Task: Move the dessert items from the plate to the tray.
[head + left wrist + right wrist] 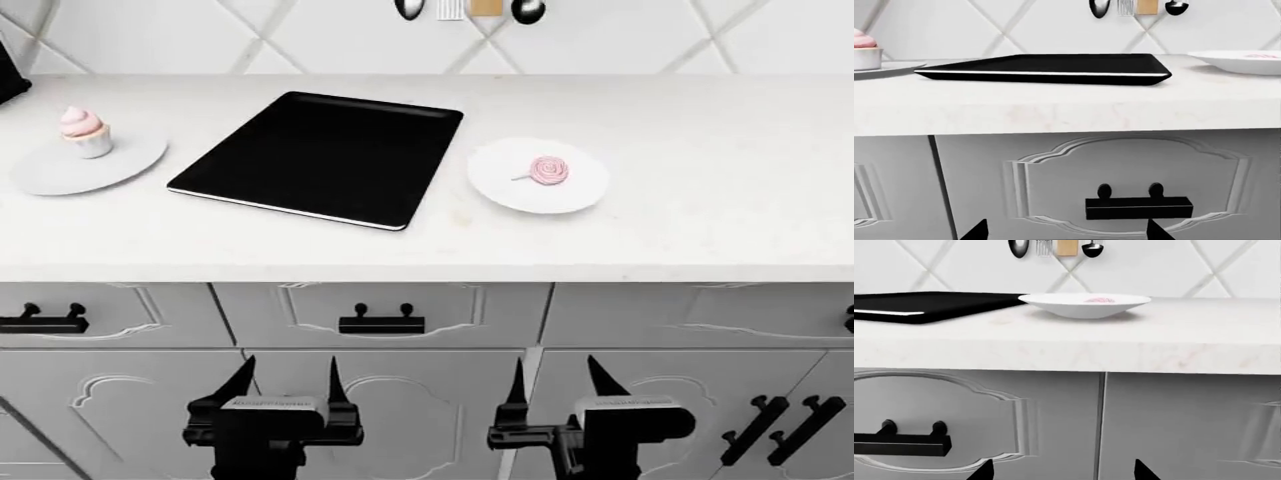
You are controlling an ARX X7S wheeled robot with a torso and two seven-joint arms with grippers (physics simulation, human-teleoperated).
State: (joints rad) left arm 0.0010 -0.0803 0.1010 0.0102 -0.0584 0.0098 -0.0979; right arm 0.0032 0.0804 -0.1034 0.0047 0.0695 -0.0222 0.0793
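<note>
Both grippers hang low before the cabinet drawers, the left gripper (286,380) and right gripper (553,380) each with jaws apart and holding nothing. Up on the counter (667,230), the black tray (320,155) lies between two white plates: the cupcake (83,131) stands on the left plate (80,170), the lollipop (545,171) lies on the right plate (534,200).
</note>
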